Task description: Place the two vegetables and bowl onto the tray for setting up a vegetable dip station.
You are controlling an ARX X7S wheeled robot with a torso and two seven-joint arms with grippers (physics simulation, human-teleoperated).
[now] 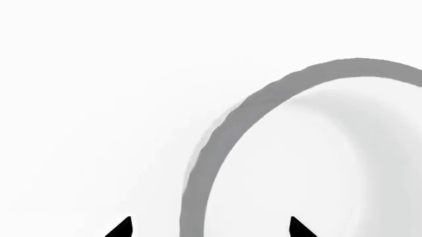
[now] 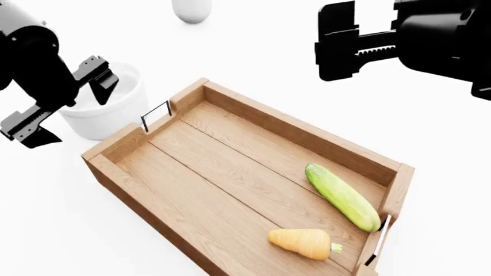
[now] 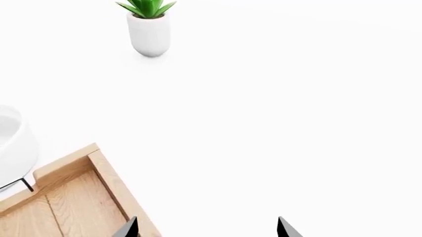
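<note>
The wooden tray (image 2: 230,172) lies across the middle of the head view. At its right end, inside it, lie the light-green cucumber (image 2: 342,196) and the stubby orange carrot (image 2: 302,242). The white bowl (image 2: 103,109) stands on the table just outside the tray's left end, by the wire handle (image 2: 155,115). My left gripper (image 2: 65,103) hangs open over the bowl's left side. In the left wrist view, the bowl rim (image 1: 250,113) passes between the spread tips of the left gripper (image 1: 211,228). My right gripper (image 2: 332,43) is open and empty, raised beyond the tray's far side.
A small white pot with a green plant (image 3: 149,29) stands far back on the white table (image 3: 297,123), its base showing in the head view (image 2: 191,8). The right wrist view shows the tray's corner (image 3: 66,192) and the bowl's edge (image 3: 10,148).
</note>
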